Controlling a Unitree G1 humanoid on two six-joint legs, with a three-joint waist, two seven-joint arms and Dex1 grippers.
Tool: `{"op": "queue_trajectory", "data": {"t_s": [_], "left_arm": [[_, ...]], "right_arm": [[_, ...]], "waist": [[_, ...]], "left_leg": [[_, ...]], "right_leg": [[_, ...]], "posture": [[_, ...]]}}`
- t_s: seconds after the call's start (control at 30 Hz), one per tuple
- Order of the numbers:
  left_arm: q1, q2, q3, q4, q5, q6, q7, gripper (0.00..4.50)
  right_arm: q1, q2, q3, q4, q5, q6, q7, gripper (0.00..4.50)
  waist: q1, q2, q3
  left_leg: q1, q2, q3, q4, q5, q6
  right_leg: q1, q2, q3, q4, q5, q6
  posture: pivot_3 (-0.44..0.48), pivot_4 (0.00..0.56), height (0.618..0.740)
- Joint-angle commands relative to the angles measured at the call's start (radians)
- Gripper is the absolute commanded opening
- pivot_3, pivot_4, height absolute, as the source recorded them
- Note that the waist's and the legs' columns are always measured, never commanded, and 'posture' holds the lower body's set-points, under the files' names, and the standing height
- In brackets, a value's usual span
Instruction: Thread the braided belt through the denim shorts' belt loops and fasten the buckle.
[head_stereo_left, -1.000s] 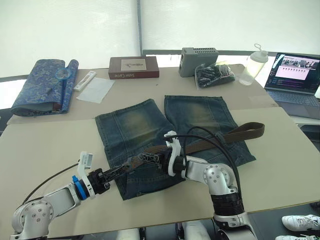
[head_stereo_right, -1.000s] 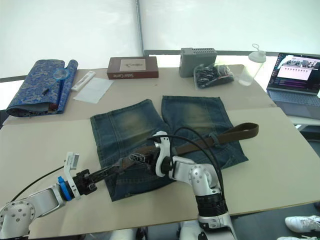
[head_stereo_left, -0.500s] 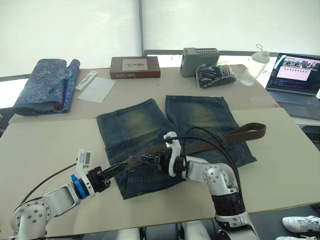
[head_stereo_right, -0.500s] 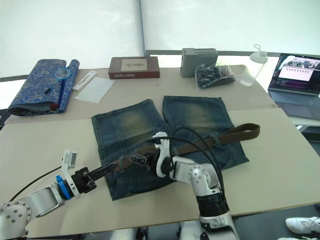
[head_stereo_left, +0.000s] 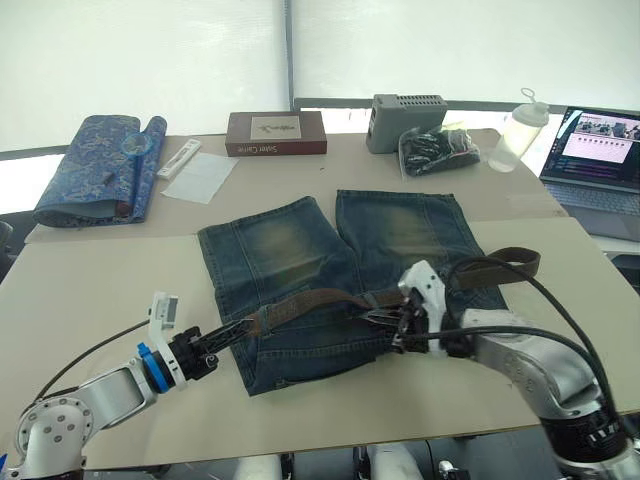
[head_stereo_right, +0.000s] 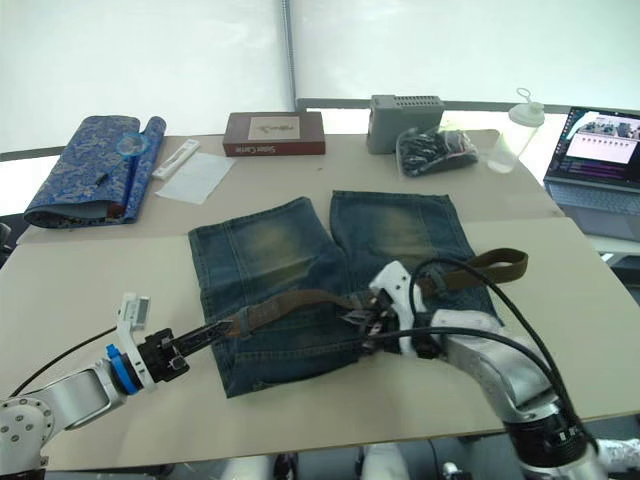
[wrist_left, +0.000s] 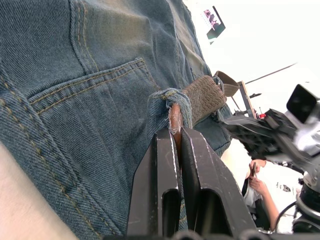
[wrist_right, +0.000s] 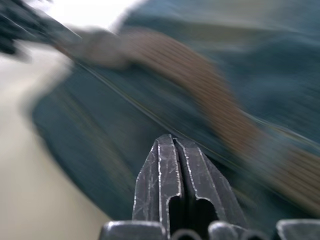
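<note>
Denim belt loop (wrist_left: 176, 99) crowds left tool (wrist_left: 175, 131) pinching braided belt (head_stereo_left: 310, 300) tip; right tool (wrist_right: 172, 142) closed, empty.

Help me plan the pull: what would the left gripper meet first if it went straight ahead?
The left gripper, shut on the braided belt tip, would probably push into the belt loop first.

laptop (head_stereo_left: 603, 150), bottle (head_stereo_left: 519, 130), book (head_stereo_left: 276, 133), folded cloth (head_stereo_left: 95, 170)

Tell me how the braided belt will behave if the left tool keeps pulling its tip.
Probably floppy: the braided belt sags and curves across the denim shorts. It may drag at the belt loop, bunching denim. The left tool seems pinched on the tip.
</note>
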Motion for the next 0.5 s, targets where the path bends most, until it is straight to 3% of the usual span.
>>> {"op": "queue_trajectory", "data": {"t_s": [0.03,0.27,0.4,0.5], "left_arm": [[-0.003,0.039,0.027,-0.004,-0.014,0.000,-0.036,0.00],[0.060,0.235,0.073,0.077,0.021,0.083,-0.219,0.00],[0.105,0.379,0.059,0.182,0.177,0.060,-0.394,0.00],[0.097,0.422,0.059,0.268,0.262,0.022,-0.475,0.00]], "right_arm": [[-0.045,0.017,0.023,0.088,-0.081,-0.018,-0.048,0.04],[0.001,-0.090,0.124,0.114,-0.164,-0.046,0.034,0.04],[0.012,-0.090,0.142,0.110,-0.185,-0.086,0.054,0.04],[0.024,-0.087,0.139,0.095,-0.192,-0.108,0.064,0.04]], "waist": [[-0.002,0.000,0.000],[0.007,-0.004,-0.002],[0.010,-0.004,-0.002],[0.012,-0.004,-0.002]], "left_leg": [[0.000,0.000,0.000,0.000,0.000,0.000],[0.001,0.000,-0.001,0.000,0.000,0.000],[0.002,0.001,-0.001,0.000,0.000,0.000],[0.001,0.001,-0.002,0.000,0.000,0.000]], "right_leg": [[0.000,0.000,0.000,0.000,0.000,0.000],[-0.001,0.000,-0.001,-0.001,0.000,0.000],[-0.002,-0.002,-0.003,-0.003,0.000,-0.001],[-0.002,-0.006,-0.009,-0.003,-0.001,-0.001]], "posture": [[0.000,0.150,0.709],[0.000,0.150,0.709],[0.000,0.150,0.709],[0.000,0.150,0.709]]}}
